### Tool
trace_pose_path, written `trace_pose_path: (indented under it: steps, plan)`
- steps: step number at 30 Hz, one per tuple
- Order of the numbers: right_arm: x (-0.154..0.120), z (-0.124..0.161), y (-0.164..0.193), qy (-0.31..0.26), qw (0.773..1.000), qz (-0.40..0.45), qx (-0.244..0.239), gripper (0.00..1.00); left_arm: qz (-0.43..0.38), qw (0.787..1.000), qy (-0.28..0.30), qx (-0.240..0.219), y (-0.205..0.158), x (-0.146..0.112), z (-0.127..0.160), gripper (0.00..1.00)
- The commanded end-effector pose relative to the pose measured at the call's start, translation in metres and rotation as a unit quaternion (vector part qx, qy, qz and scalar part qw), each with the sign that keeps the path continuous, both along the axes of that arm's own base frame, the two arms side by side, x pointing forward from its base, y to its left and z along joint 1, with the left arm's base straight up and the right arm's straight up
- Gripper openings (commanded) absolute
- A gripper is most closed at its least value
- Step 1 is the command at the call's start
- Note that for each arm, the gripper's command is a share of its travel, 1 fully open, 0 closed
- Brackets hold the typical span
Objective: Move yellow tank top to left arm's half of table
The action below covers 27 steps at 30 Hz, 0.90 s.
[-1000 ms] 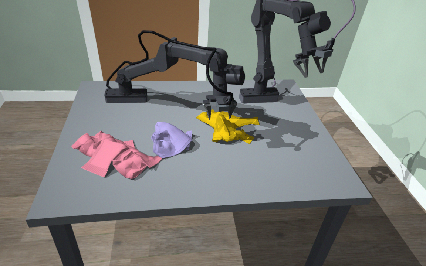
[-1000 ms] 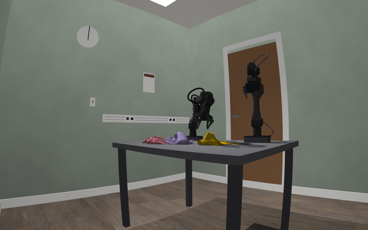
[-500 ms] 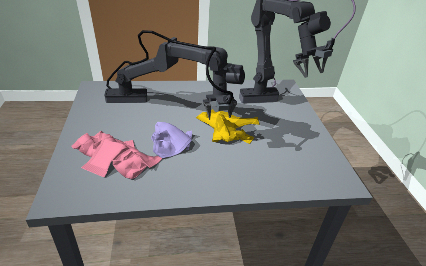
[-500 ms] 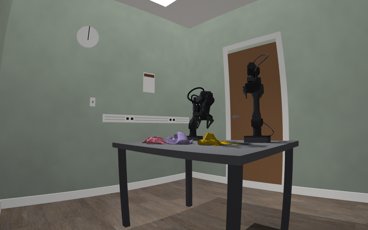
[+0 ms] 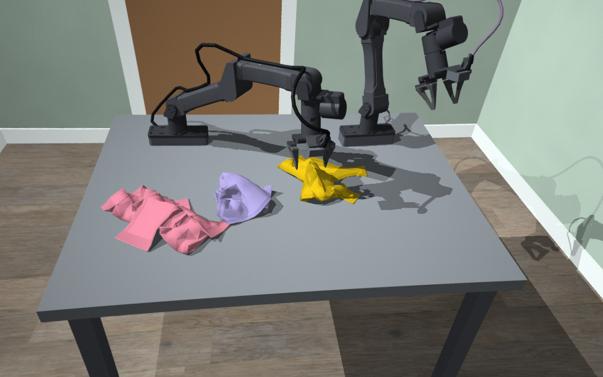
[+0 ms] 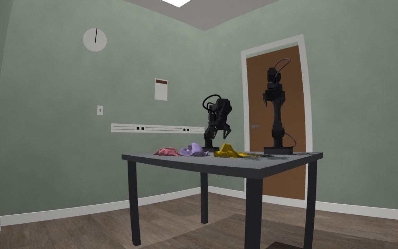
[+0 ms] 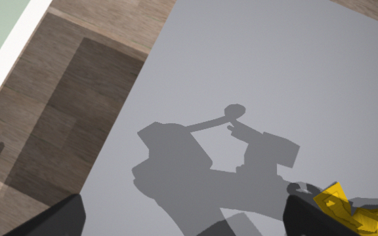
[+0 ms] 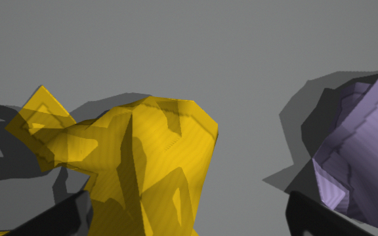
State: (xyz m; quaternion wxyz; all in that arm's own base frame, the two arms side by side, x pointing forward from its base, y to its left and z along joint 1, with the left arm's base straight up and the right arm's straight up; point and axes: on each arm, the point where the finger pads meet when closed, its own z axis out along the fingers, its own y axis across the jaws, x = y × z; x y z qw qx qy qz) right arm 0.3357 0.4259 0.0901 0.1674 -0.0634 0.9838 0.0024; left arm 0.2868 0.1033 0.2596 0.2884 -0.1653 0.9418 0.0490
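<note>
The yellow tank top (image 5: 315,180) (image 6: 226,151) (image 7: 366,217) (image 8: 163,131) lies crumpled with a raised fold, apart from the other pieces. It appears to lie on my left arm's half, its nearest end close to the table's middle. My right gripper (image 5: 311,166) (image 6: 219,138) (image 8: 189,201) is open and empty just above it, fingers pointing down. My left gripper (image 5: 444,106) (image 6: 274,105) (image 7: 184,206) is open and empty, high over its own half. The lavender piece (image 5: 243,199) (image 6: 194,150) (image 8: 369,151) and the pink piece (image 5: 154,215) (image 6: 168,151) lie on the right arm's half.
A gap of bare table (image 5: 341,253) (image 6: 206,164) (image 7: 258,59) (image 8: 241,65) separates the yellow and lavender pieces. The pink piece's tip meets the lavender piece's lower edge. Both arm bases stand at the back. No laundry shows on the floor or over the edges.
</note>
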Motion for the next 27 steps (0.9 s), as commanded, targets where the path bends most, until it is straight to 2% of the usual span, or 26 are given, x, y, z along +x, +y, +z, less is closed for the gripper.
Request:
trace_pose_path:
  steps: [1, 27]
  plan:
    - [0.0041, -0.0066, -0.0002, 0.001, 1.0, -0.006, -0.005, 0.92, -0.005, 0.999, -0.036, 0.015, -0.0006, 0.003, 0.0259, 0.92]
    - [0.003, -0.0066, 0.0007, 0.001, 1.0, -0.005, -0.005, 0.92, -0.005, 0.999, -0.036, 0.015, -0.0006, 0.003, 0.0259, 0.92]
